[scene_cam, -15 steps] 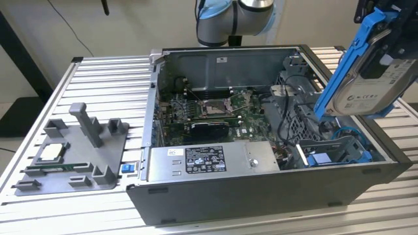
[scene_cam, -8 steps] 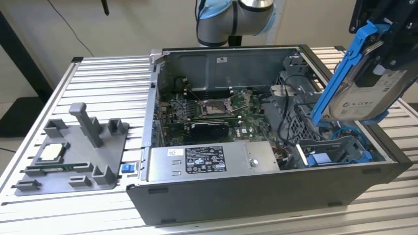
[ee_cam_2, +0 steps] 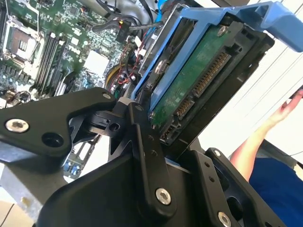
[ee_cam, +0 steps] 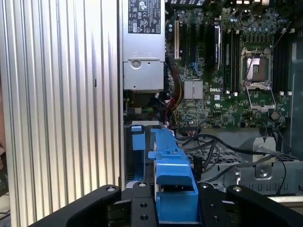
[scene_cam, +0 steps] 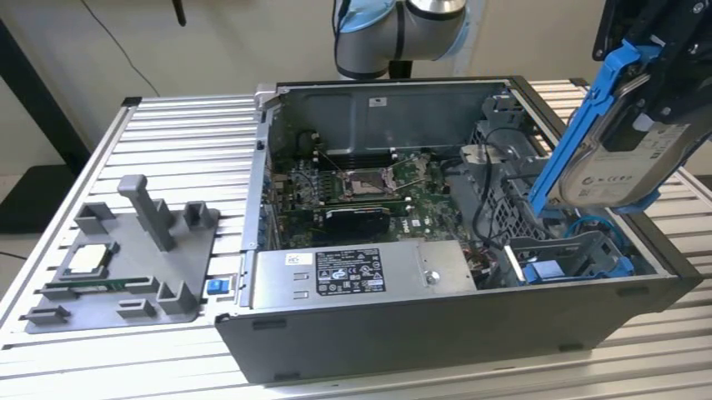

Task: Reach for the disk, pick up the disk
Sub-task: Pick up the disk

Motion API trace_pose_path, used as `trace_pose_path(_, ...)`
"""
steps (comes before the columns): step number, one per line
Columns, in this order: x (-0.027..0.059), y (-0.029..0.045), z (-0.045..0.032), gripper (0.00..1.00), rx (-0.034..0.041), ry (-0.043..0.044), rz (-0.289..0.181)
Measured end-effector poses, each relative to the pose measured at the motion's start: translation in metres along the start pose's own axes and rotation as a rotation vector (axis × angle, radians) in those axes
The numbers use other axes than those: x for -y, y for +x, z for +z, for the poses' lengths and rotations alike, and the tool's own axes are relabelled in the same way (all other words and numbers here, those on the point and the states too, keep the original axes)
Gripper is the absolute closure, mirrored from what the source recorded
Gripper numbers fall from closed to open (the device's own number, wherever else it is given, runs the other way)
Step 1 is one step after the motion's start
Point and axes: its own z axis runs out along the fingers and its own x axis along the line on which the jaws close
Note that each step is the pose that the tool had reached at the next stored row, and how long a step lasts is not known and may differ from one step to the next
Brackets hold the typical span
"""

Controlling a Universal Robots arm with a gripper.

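The disk (scene_cam: 625, 160) is a silver drive with a white label in a bright blue bracket (scene_cam: 581, 125). It hangs tilted in the air above the open computer case's corner at the exterior view's right. My gripper (scene_cam: 659, 83) comes down from above and is shut on the disk. In the second wrist view the disk's green circuit-board side (ee_cam_2: 199, 80) sits between the black fingers (ee_cam_2: 142, 137). In the first wrist view the blue bracket (ee_cam: 173, 187) is clamped between the black fingers (ee_cam: 142, 201).
The open computer case (scene_cam: 445, 329) holds a motherboard (scene_cam: 368, 187), a power supply (scene_cam: 356, 271) and a blue drive bay (scene_cam: 556, 267) under the disk. A grey tray with upright posts (scene_cam: 133, 258) lies at the exterior view's left. A person's arm (ee_cam_2: 265, 137) is nearby.
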Motion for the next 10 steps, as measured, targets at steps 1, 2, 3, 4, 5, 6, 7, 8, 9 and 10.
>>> trace_pose_path(1, 0.0000, 0.0000, 0.0001, 1.00, 0.0000, 0.0000, 0.000)
trace_pose_path(2, 0.0000, 0.0000, 0.0006, 1.00, 0.0004, 0.0000, 0.000)
trace_pose_path(3, 0.0000, 0.0001, 0.0011, 1.00, 0.0003, 0.0000, 0.000)
trace_pose_path(4, 0.0000, 0.0001, 0.0018, 1.00, 0.0000, 0.0000, 0.000)
trace_pose_path(5, 0.0001, 0.0002, 0.0027, 1.00, 0.0002, 0.0000, 0.000)
trace_pose_path(6, 0.0001, 0.0003, 0.0037, 1.00, 0.0002, 0.0001, 0.001)
trace_pose_path(7, 0.0001, 0.0003, 0.0046, 1.00, 0.0001, 0.0002, 0.003)
trace_pose_path(8, 0.0001, 0.0004, 0.0054, 1.00, 0.0002, 0.0003, 0.005)
trace_pose_path(9, 0.0001, 0.0004, 0.0058, 1.00, 0.0001, 0.0005, 0.007)
trace_pose_path(10, 0.0000, 0.0004, 0.0061, 1.00, 0.0002, 0.0005, 0.008)
